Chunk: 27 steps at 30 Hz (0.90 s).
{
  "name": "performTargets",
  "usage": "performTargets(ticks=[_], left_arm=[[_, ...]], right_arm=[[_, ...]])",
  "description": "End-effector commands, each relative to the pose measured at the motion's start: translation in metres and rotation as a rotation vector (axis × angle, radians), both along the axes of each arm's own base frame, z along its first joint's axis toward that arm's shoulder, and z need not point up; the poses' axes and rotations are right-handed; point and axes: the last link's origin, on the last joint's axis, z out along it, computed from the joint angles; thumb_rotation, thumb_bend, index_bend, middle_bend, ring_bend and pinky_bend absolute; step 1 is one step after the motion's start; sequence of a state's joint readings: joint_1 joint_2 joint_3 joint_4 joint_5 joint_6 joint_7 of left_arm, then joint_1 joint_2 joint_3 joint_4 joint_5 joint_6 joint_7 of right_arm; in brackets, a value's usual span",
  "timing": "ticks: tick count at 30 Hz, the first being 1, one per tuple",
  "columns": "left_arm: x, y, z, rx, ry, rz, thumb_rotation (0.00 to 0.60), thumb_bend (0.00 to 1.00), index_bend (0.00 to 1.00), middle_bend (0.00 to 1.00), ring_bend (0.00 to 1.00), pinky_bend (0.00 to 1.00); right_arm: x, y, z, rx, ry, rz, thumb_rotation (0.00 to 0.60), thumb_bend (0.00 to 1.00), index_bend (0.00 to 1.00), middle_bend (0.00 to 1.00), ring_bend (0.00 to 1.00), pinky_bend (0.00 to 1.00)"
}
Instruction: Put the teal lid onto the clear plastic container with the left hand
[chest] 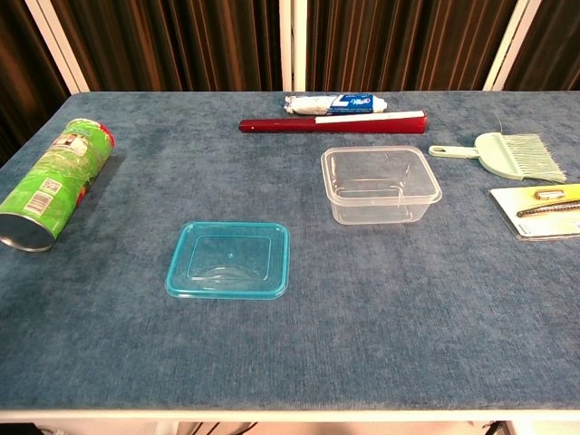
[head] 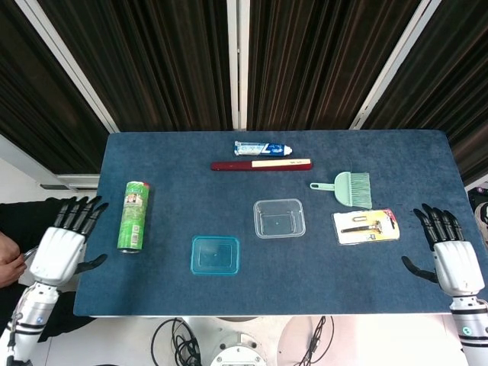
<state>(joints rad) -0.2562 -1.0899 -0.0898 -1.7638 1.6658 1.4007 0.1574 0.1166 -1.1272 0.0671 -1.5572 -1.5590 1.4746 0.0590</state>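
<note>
A blue table (head: 191,206) carries a green can (head: 132,216) lying on its side at the left, a clear container (head: 279,218) near the middle, and the teal lid (head: 215,255) flat on the cloth, apart from the container toward the front left. At the back lie a red stick (head: 261,165) and a toothpaste tube (head: 263,148); at the right, a small green brush (head: 347,187) and a carded razor (head: 366,226). The left hand (head: 62,245) hangs at the table's left edge with fingers spread and empty, and the right hand (head: 450,255) sits over the table just inside the right edge, likewise spread and empty.

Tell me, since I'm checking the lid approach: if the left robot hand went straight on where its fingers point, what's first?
Probably nothing: the left robot hand points up along the table's left edge, passing left of the green can.
</note>
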Motion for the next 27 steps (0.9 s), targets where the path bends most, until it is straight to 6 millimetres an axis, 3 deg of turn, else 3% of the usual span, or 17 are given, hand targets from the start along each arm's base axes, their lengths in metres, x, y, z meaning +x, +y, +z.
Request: performTargets(ticks=[1, 10, 17, 27], left_arm=[[0.036, 0.02, -0.007, -0.055, 0.016, -0.116, 0.6, 0.06, 0.07, 0.04, 0.0, 0.0], [0.066, 0.036, -0.033, -0.156, -0.003, -0.163, 0.6, 0.06, 0.07, 0.04, 0.0, 0.0], [0.085, 0.038, -0.063, -0.262, 0.016, -0.214, 0.6, 0.06, 0.07, 0.04, 0.0, 0.0], [0.103, 0.03, -0.106, -0.41, 0.045, -0.237, 0.6, 0.06, 0.07, 0.04, 0.0, 0.0]], right_arm=[[0.014, -0.02, -0.021, 0.098, 0.026, 0.043, 0.6, 0.13, 0.0, 0.02, 0.0, 0.0], [0.083, -0.105, -0.109, 0.375, 0.068, 0.168, 0.6, 0.1, 0.0, 0.0, 0.0, 0.0], [0.13, -0.149, -0.169, 0.449, 0.106, 0.23, 0.6, 0.04, 0.0, 0.0, 0.0, 0.0], [0.176, -0.184, -0.209, 0.487, 0.115, 0.265, 0.6, 0.03, 0.0, 0.0, 0.0, 0.0]])
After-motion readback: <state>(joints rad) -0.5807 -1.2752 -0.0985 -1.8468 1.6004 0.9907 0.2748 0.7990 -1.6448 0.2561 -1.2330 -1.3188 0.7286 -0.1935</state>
